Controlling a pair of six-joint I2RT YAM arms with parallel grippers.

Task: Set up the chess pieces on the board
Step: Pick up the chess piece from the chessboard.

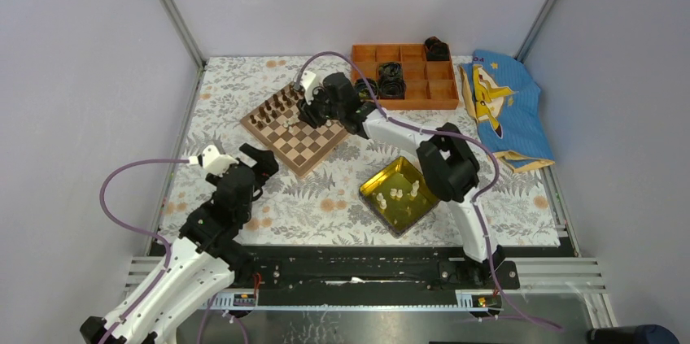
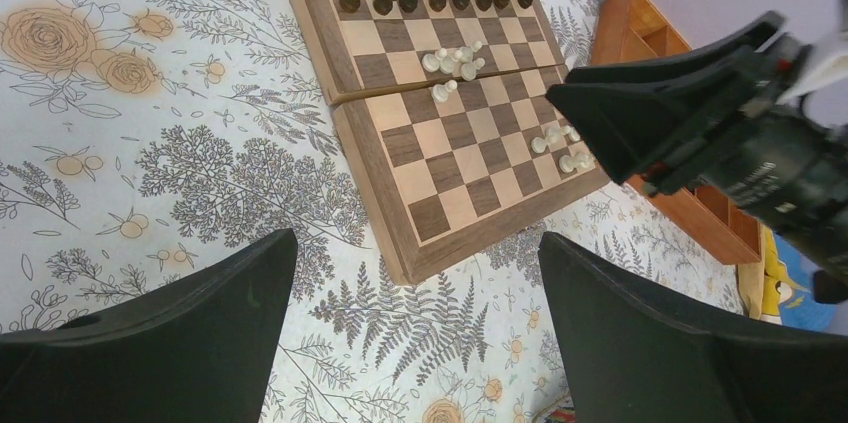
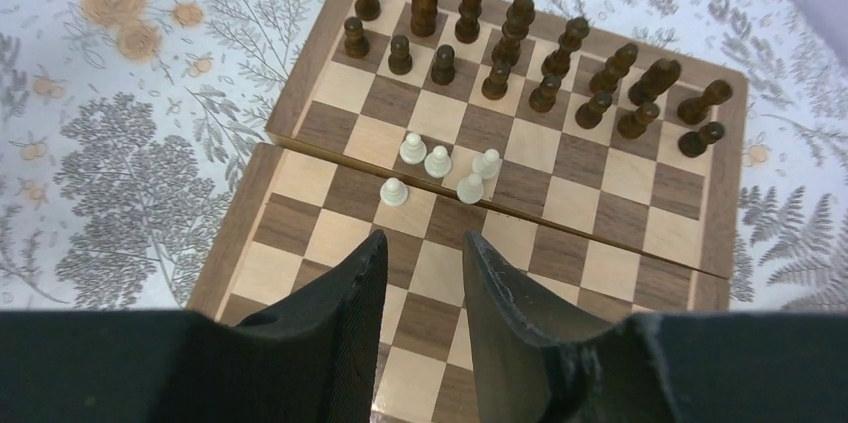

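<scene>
**Cream pieces bunched mid-board, both claws empty**

Closest in, at the lower left of the overhead view, the left claw (image 1: 264,163) hangs over the flowered surface (image 1: 325,206). Its fingers are spread wide with nothing between them, just short of the board's near corner.

The board (image 1: 297,145) sits skewed in the upper middle of that view. It is a square of light tan and dark brown checks inside a brown border, with a fold seam across its middle. Dark brown pieces (image 3: 520,33) stand in two rows along its upper-left edge.

The light chess pieces (image 3: 438,161) are tiny and cream-white. In the right wrist view five of them huddle by the seam near the middle of the frame. A few more show at the board's right edge in the left wrist view. Others lie in the yellow tray (image 1: 370,198), lower right of the board, well apart from it.

The right claw (image 3: 424,239) hovers above the checks just short of the huddle, fingers partly apart and pinching nothing. An orange box (image 1: 407,102) sits beyond the board, at the upper right.
</scene>
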